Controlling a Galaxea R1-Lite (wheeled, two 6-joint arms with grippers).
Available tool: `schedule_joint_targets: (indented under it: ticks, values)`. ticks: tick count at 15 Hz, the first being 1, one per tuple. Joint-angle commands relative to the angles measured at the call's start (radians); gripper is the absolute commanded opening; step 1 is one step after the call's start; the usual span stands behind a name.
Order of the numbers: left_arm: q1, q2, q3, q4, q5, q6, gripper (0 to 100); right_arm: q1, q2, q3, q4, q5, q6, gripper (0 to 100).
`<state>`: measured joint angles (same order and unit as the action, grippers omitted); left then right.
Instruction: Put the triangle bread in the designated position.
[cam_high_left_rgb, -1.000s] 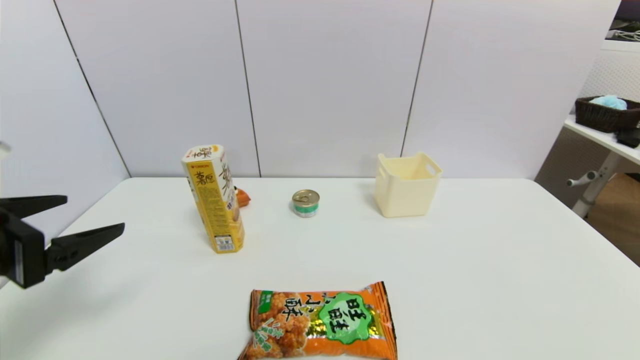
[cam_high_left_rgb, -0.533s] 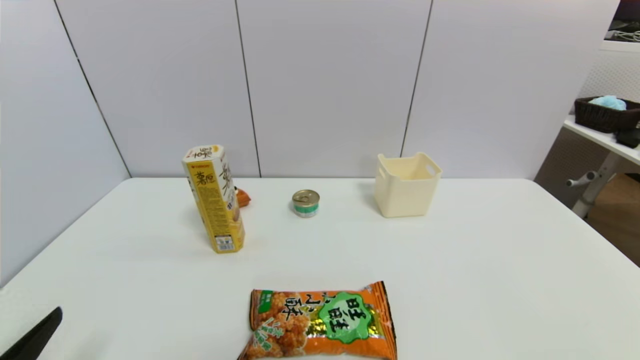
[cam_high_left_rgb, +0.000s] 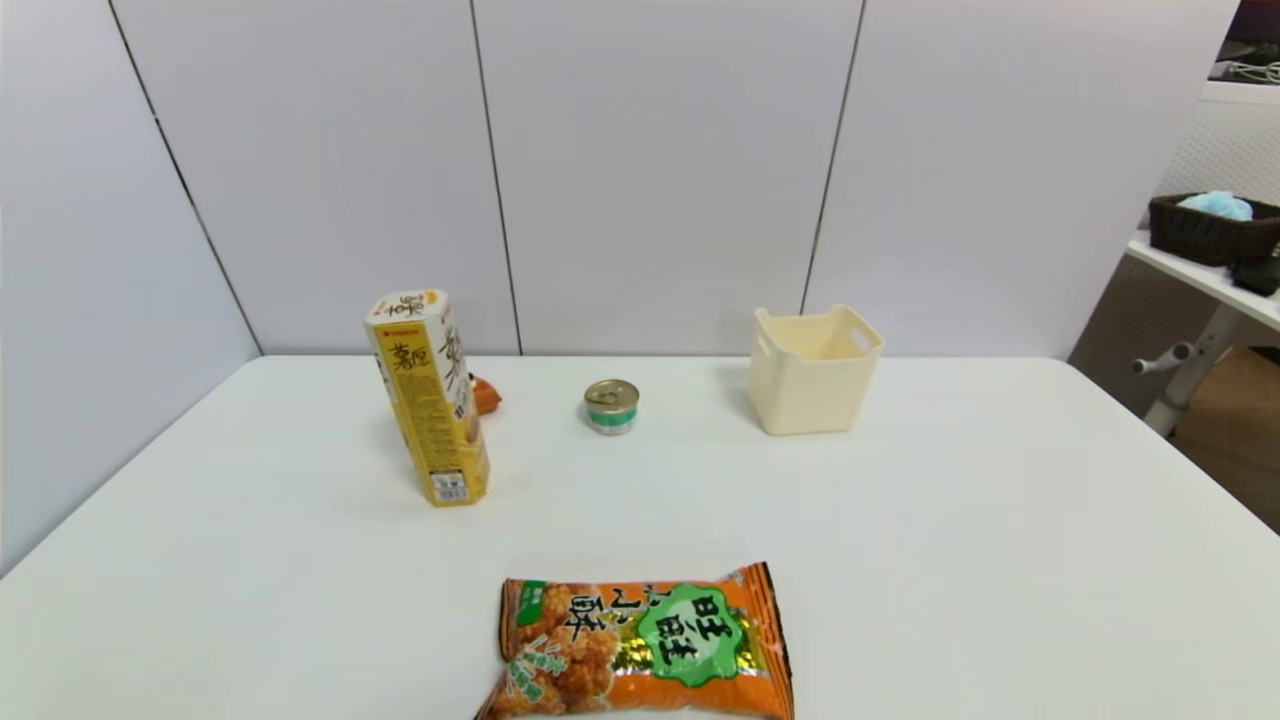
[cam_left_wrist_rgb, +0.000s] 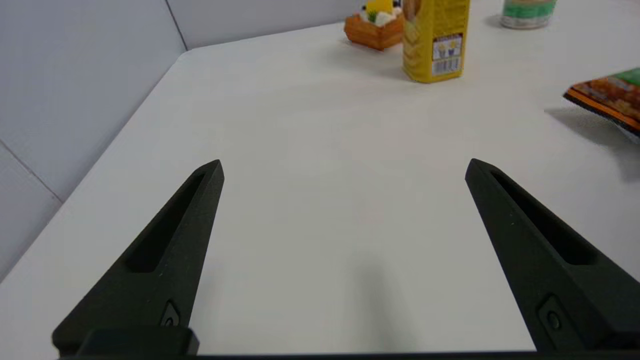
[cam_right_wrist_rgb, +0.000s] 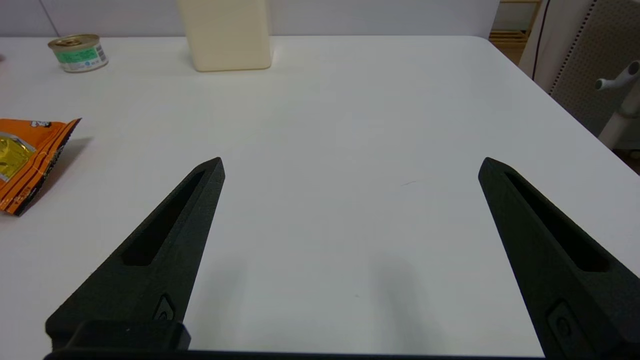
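- The white desk (cam_high_left_rgb: 900, 560) fills the scene, smooth and matte, with rounded far corners and soft shadows under everything on it.
- Behind it stand pale grey wall panels (cam_high_left_rgb: 660, 170) split by thin dark seams, and another panelled wall runs along the desk's left edge.
- Off the desk's right edge sits a second white table (cam_high_left_rgb: 1215, 285) carrying a dark woven basket (cam_high_left_rgb: 1212, 230) with something light blue inside.
- The triangle bread (cam_left_wrist_rgb: 375, 27) lies toward the desk's far left corner, flat on the surface; from the head view only an orange sliver peeks out (cam_high_left_rgb: 486, 394) behind the yellow snack box (cam_high_left_rgb: 428, 395).
- That box stands upright, and the bread is just beside it on its far side.
- A small tin can (cam_high_left_rgb: 611, 405) sits near the far edge's middle, and the cream plastic bin (cam_high_left_rgb: 814, 368) stands well apart to its right.
- The orange snack bag (cam_high_left_rgb: 640, 645) lies flat at the near edge, centre.
- The left gripper (cam_left_wrist_rgb: 345, 167) hangs low over bare desk near the near left corner, jaws spread wide, gripping nothing.
- The right gripper (cam_right_wrist_rgb: 350, 167) hovers over bare desk toward the near right side, jaws equally wide, nothing between them.
- Neither arm shows in the head view.
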<state>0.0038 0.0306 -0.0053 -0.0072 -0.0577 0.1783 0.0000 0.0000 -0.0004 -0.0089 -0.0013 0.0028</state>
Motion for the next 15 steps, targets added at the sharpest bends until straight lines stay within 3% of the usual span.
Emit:
schedule_joint_targets:
  ticks: [1,6,15]
  values:
    - [-0.001,-0.032,0.005,0.001,-0.014,-0.016,100,0.000,0.000,0.000,0.000,0.000,0.000,100]
    - [-0.002,-0.032,0.005,0.003,0.056,-0.194,100,0.000,0.000,0.000,0.000,0.000,0.000,100]
    - [-0.001,-0.031,0.005,0.003,0.058,-0.203,100,0.000,0.002,-0.001,0.000,0.000,0.005,100]
